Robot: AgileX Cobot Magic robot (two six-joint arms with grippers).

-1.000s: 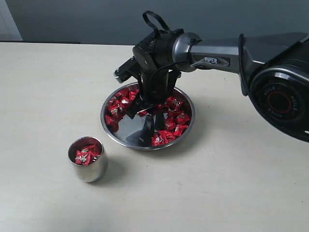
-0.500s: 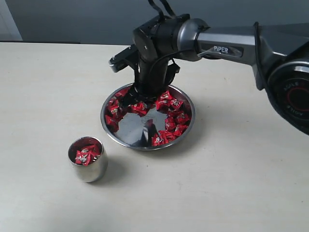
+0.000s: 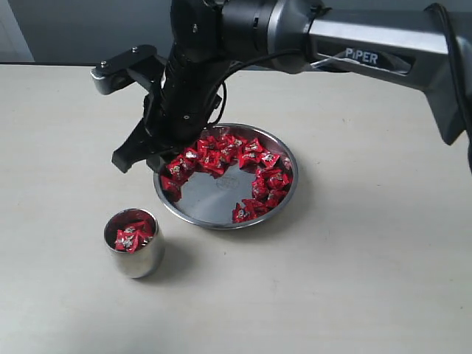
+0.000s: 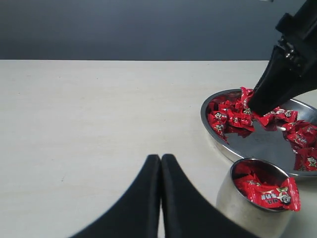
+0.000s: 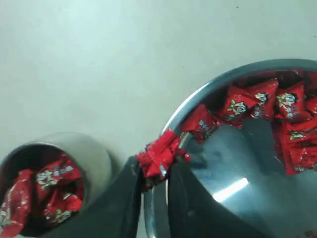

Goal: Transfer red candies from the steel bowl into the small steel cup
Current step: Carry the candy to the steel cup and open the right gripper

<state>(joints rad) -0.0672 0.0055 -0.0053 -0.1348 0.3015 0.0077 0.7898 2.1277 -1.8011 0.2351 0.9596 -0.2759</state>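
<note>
The steel bowl point(image 3: 221, 225) sits mid-table with red candies point(image 3: 265, 183) ringed round its mirror bottom. My right gripper point(image 3: 140, 161) hangs over the bowl's left rim, shut on one red candy point(image 5: 159, 154) pinched at its fingertips point(image 5: 153, 171). The small steel cup point(image 3: 137, 259) stands to the front left of the bowl, upright, with a few red candies point(image 3: 131, 234) inside. In the right wrist view the cup point(image 5: 94, 148) lies just beyond the bowl's rim point(image 5: 208, 89). My left gripper point(image 4: 161, 158) is shut and empty, held well above the table.
The right arm point(image 3: 354, 44) stretches in from the right, above the bowl's far side. The pale table point(image 3: 354, 280) spreads around the bowl and cup. A dark wall point(image 3: 74, 29) runs behind the table's far edge.
The right gripper closed on a candy in the bowl, rose, and swung left to the bowl's left rim. The candies on the bowl's far side were shifted.
</note>
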